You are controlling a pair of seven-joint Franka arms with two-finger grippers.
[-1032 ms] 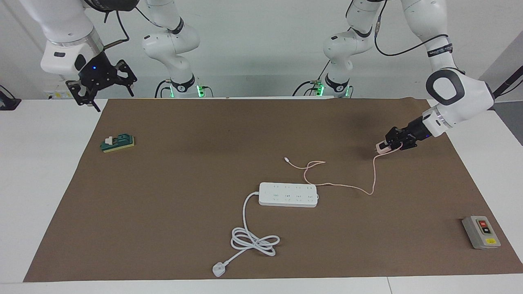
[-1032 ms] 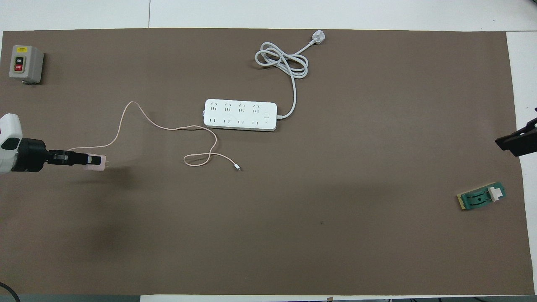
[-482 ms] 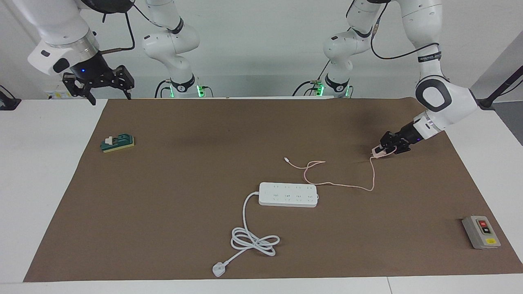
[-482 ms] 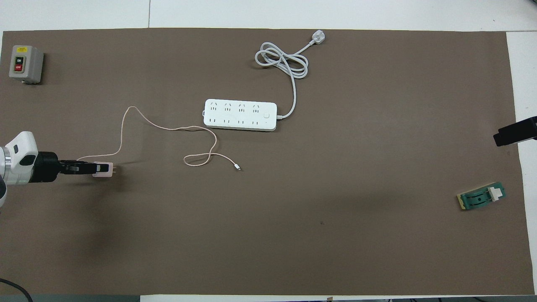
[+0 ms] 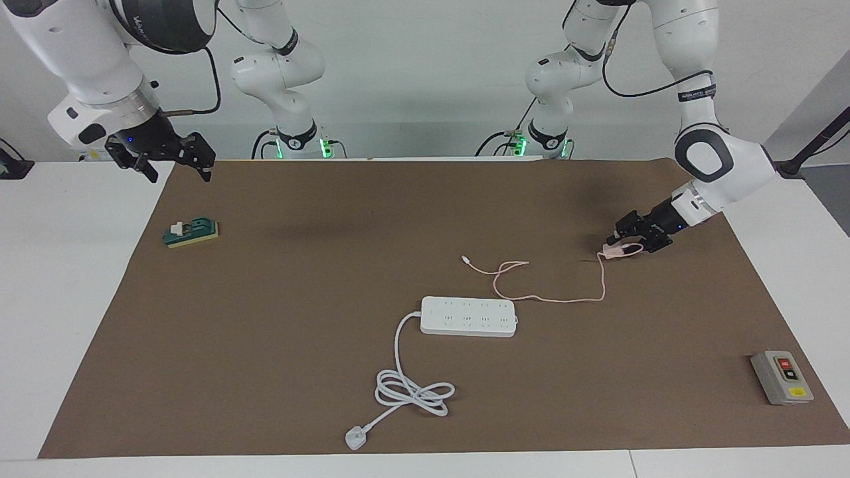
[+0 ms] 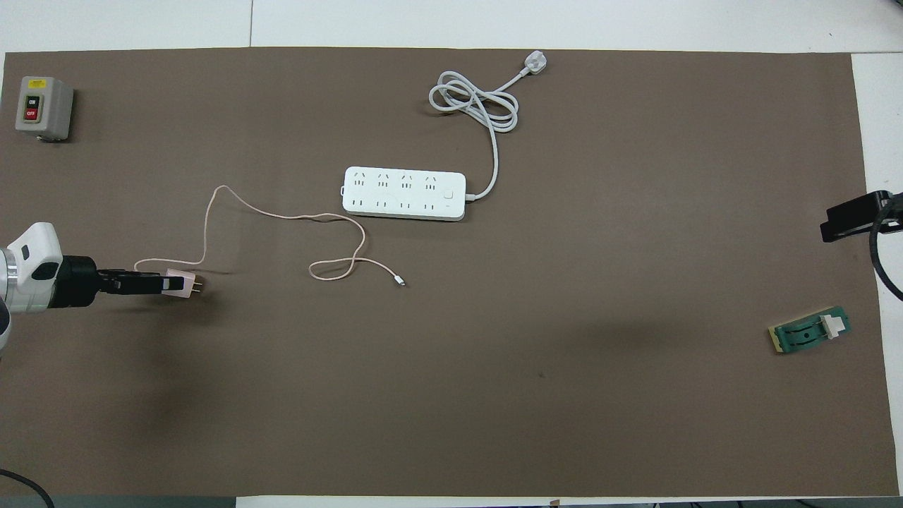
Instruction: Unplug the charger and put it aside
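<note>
The charger (image 5: pixel 612 251) (image 6: pixel 181 285), a small pale-pink cube, lies low on the brown mat toward the left arm's end, nearer to the robots than the white power strip (image 5: pixel 469 316) (image 6: pixel 404 193). It sits in none of the strip's sockets. Its thin pink cable (image 5: pixel 564 300) loops across the mat, passes close to the strip and ends in a loose connector (image 5: pixel 467 259). My left gripper (image 5: pixel 629 241) (image 6: pixel 156 283) is right at the charger, its tip against the cube's back. My right gripper (image 5: pixel 178 170) hangs open over the mat's edge at the right arm's end, holding nothing.
A grey switch box (image 5: pixel 781 377) (image 6: pixel 42 107) stands near the mat's corner farthest from the robots at the left arm's end. A small green part (image 5: pixel 192 232) (image 6: pixel 811 331) lies at the right arm's end. The strip's white cord (image 5: pixel 412 388) coils toward the table's edge.
My left gripper has come down and set the charger onto the mat, pulling the cable's bend along. The right gripper has swung and shifted slightly over the mat's edge.
</note>
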